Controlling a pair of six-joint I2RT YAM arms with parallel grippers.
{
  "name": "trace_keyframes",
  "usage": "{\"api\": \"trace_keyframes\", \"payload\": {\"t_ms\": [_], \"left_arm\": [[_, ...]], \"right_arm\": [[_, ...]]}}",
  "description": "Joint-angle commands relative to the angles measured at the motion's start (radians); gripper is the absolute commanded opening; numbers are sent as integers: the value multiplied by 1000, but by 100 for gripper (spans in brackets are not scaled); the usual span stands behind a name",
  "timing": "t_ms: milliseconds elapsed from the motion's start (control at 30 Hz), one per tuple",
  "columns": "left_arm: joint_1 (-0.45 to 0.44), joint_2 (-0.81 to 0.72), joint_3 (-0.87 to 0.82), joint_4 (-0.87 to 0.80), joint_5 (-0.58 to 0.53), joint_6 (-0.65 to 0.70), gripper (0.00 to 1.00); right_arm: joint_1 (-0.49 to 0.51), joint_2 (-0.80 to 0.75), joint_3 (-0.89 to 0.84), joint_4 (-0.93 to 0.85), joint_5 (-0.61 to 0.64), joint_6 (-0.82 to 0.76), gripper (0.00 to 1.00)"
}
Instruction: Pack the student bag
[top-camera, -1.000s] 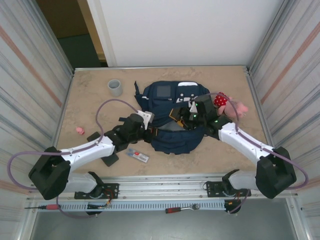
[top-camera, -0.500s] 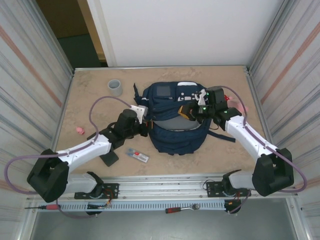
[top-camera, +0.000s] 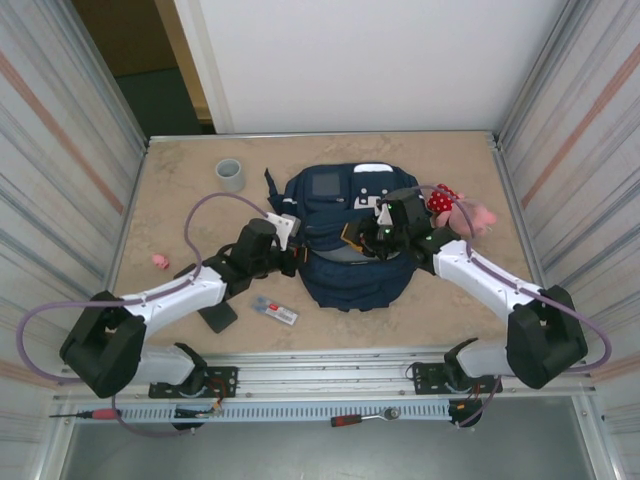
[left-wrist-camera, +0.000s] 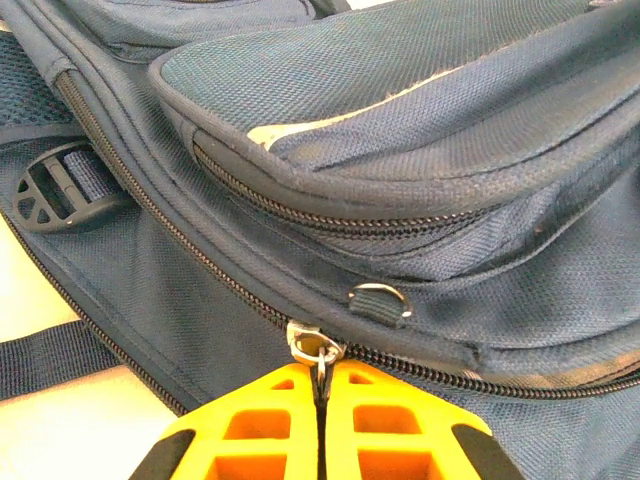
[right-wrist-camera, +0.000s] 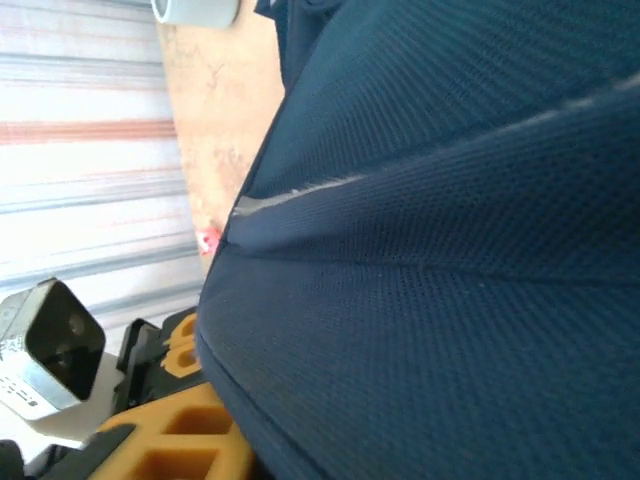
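Near edge: we see a small flat packet (top-camera: 275, 311) lying on the table (top-camera: 180, 200).
Left gripper (left-wrist-camera: 320, 400): clamped tight on the zipper pull (left-wrist-camera: 314, 346), at the left flank of the student bag (top-camera: 350, 280).
Bag position: flat at mid-table, between both arms.
Bag handling: we judge it soft, floppy and fairly light. Loose fabric bunches, so pulls, seams or straps give the better hold.
Right gripper (top-camera: 360, 232): pressed against fabric near the bag's top. We cannot tell whether it grips anything.
Far side: toys (top-camera: 455, 208) just right of the bag, grey cup (top-camera: 231, 175) well apart on the left.
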Motion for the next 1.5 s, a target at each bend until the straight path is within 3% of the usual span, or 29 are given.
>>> {"api": "trace_keyframes", "payload": {"t_ms": [0,200,467,800,900,1033,1233,1467], "left_arm": [[5,2,42,-22,-37,33,0],[124,38,48,-34,-73,49,0],[247,202,188,11,-39,141,0],[293,376,362,-23,-71,232,0],[297,400,381,-34,-81,224,0],[297,356,374,-49,-42,169,21],[297,166,309,-153,-31,46,47],[310,-15,226,-362,-64,-34,60]], "right_arm": [[-19,-1,39,27,19,-41,8],[-98,-34,183,-152,-228,-232,0],[-186,-46,309,-247,-447,-280,0],[-212,-38,378,-334,-536,-322,0],[-213,-40,379,-334,-509,-325,0],[-209,-35,365,-306,-384,-306,0],[-182,24,303,-174,-269,-270,0],[-113,187,361,-126,-297,-347,0]]}}
